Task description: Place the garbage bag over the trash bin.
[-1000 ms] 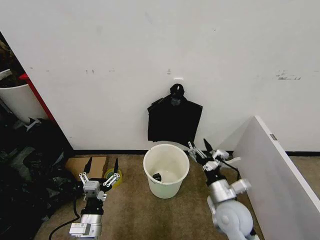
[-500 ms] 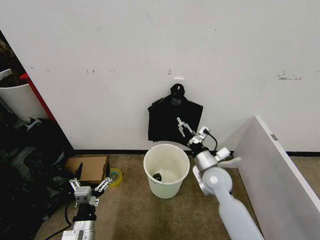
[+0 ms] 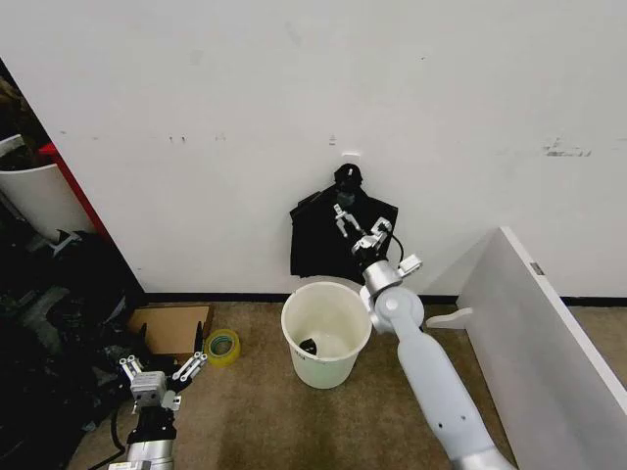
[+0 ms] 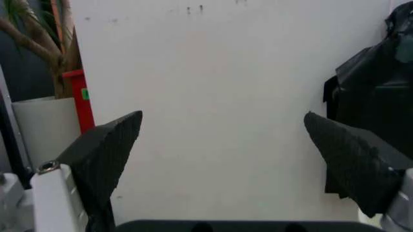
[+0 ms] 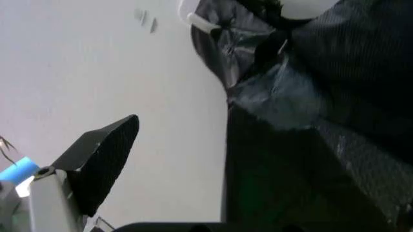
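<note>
The garbage bag (image 3: pixel 328 245), glossy crinkled black film, hangs on the far wall above the cream-white trash bin (image 3: pixel 325 333). The right tool (image 3: pixel 351 224), fingers wide, sits against it; the left tool (image 3: pixel 157 368) waits low, spread open.

It looked like a storage corner or back room: a scuffed white wall (image 3: pixel 441 108), brown carpet (image 3: pixel 265 411), a flattened cardboard box (image 3: pixel 171 328) and tape roll (image 3: pixel 222 347) lay left, beside dark clutter (image 3: pixel 49 323).
</note>
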You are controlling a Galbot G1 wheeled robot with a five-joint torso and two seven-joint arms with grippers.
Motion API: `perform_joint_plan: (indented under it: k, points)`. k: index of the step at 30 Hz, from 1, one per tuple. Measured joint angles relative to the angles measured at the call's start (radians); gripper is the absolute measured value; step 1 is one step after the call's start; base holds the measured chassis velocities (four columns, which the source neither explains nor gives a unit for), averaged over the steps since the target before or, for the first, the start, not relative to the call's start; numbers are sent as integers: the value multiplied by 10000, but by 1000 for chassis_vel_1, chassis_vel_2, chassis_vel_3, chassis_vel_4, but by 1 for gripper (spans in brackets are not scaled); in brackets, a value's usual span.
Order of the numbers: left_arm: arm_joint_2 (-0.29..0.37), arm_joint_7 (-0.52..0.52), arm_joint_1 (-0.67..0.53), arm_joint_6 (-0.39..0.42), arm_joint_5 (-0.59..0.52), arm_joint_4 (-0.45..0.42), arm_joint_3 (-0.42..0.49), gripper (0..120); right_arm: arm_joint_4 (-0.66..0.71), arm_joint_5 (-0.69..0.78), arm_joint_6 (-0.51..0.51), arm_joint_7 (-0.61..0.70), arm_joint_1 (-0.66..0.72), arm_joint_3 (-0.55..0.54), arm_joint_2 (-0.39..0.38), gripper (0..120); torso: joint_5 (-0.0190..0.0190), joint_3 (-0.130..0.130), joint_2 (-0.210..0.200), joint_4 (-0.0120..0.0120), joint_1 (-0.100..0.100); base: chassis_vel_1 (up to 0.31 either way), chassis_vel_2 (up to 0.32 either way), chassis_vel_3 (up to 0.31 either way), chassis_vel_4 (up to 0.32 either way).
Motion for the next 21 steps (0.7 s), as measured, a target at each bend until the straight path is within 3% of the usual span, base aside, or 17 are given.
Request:
perform_joint_plan:
  k: [21]
  points:
    - [-185, 11, 59, 21, 5, -132, -10, 98, -1101, -594, 322, -540, 673, 76, -17, 100, 1, -1, 0, 0, -1, 0, 0, 0, 0]
